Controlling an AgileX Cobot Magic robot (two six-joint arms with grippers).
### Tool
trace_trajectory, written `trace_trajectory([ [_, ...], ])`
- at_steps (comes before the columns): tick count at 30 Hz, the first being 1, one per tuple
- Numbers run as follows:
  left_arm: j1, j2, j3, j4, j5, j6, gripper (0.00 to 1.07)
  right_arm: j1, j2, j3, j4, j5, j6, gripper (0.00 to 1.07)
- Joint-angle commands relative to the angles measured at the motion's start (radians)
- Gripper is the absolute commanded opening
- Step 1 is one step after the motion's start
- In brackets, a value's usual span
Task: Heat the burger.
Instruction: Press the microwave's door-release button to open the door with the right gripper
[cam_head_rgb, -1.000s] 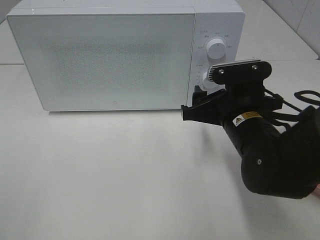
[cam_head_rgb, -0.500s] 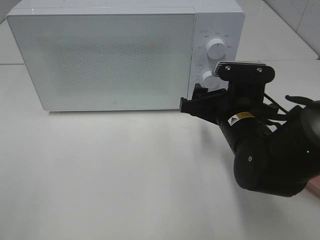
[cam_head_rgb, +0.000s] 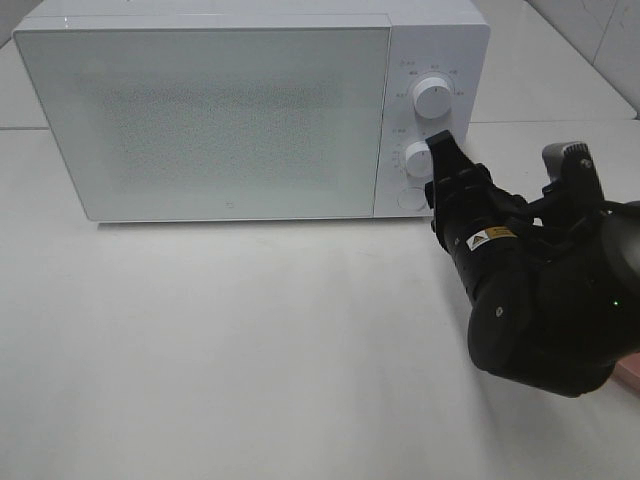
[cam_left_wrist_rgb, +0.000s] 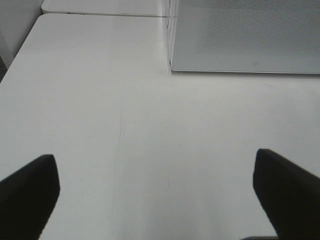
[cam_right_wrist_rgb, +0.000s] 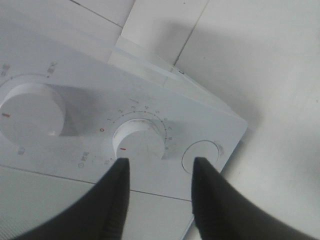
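Note:
The burger is hidden; no view shows it. The white microwave (cam_head_rgb: 200, 110) stands at the back of the table with its door closed. My right gripper (cam_head_rgb: 440, 150) is at the control panel, just in front of the lower dial (cam_head_rgb: 417, 158). In the right wrist view its two dark fingers (cam_right_wrist_rgb: 115, 200) stand apart with a moderate gap, and the lower dial (cam_right_wrist_rgb: 139, 142) lies just beyond the tips, not gripped. My left gripper (cam_left_wrist_rgb: 157, 200) hangs wide open over bare table, holding nothing, in front of the microwave's (cam_left_wrist_rgb: 240, 35) left corner.
On the panel an upper dial (cam_head_rgb: 432, 97) sits above the lower one and a round button (cam_head_rgb: 409, 198) below it. A pink edge (cam_head_rgb: 630, 372) shows at the far right behind my right arm. White tabletop (cam_head_rgb: 220, 340) spreads in front of the microwave.
My right wrist has rolled about a quarter turn, its jaws have narrowed, and the fingertips have come up to the lower dial. The left gripper has not changed.

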Motion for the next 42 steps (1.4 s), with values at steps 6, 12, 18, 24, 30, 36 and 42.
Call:
trace_trajectory([
  [6, -0.001, -0.017, -0.001, -0.004, -0.013, -0.002, 0.98, 0.003, -0.003, -0.005, -0.003, 0.086, 0.324, 0.10],
  [12, -0.001, -0.017, -0.001, -0.004, -0.013, -0.002, 0.98, 0.003, -0.003, -0.005, -0.009, 0.157, 0.431, 0.00],
  [18, -0.001, -0.017, -0.001, -0.004, -0.013, -0.002, 0.98, -0.001, -0.003, -0.005, -0.066, 0.175, 0.453, 0.00],
  [24, -0.001, -0.017, -0.001, -0.004, -0.013, -0.002, 0.98, -0.079, -0.003, -0.005, -0.220, 0.200, 0.507, 0.00],
  [30, -0.001, -0.017, -0.001, -0.004, -0.013, -0.002, 0.98, -0.165, -0.003, -0.005, -0.387, 0.232, 0.567, 0.00],
  [36, -0.001, -0.017, -0.001, -0.004, -0.013, -0.002, 0.98, -0.225, 0.009, -0.005, -0.478, 0.251, 0.619, 0.00],
  [42, -0.001, -0.017, -0.001, -0.004, -0.013, -0.002, 0.98, -0.263, 0.043, -0.005, -0.580, 0.245, 0.686, 0.00],
])
